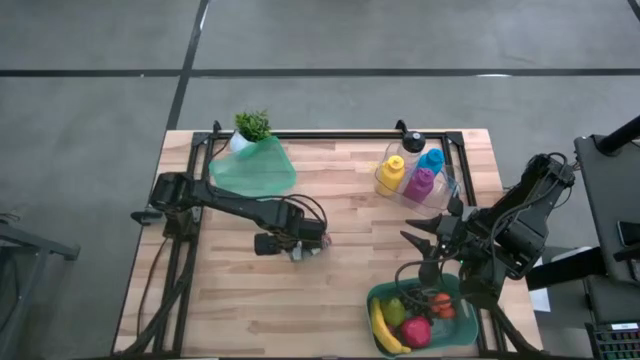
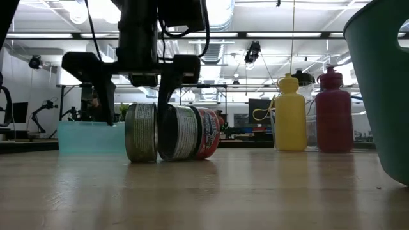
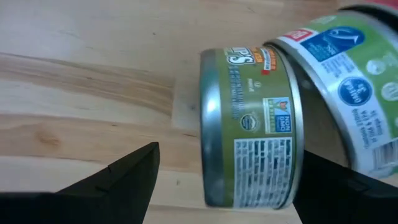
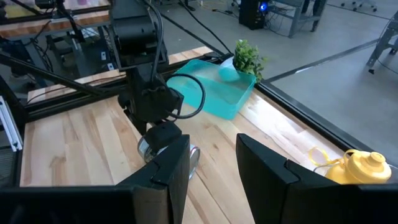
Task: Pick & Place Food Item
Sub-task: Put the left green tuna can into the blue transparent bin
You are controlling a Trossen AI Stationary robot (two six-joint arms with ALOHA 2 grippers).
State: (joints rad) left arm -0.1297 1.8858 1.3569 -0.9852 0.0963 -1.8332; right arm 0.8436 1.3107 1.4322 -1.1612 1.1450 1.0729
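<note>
Three food cans lie on their sides at the table's middle. The green-labelled can [image 3: 249, 124] [image 2: 140, 132] rests on its curved wall, next to a white, blue and red-labelled can [image 3: 348, 74] [image 2: 188, 132]. My left gripper [image 1: 298, 250] [image 2: 136, 120] points straight down over the green can. It is open, with one finger beyond each flat end of the can; I see no touch. My right gripper [image 1: 425, 235] [image 4: 212, 168] hangs raised at the table's right, narrowly open and empty.
A green basket [image 1: 462, 292] with a banana, an apple and other fruit stands at the near right. A teal bin [image 1: 255, 168] and a small plant [image 1: 253, 124] are at the far left. Yellow, blue and magenta bottles [image 1: 410, 175] stand at the far right.
</note>
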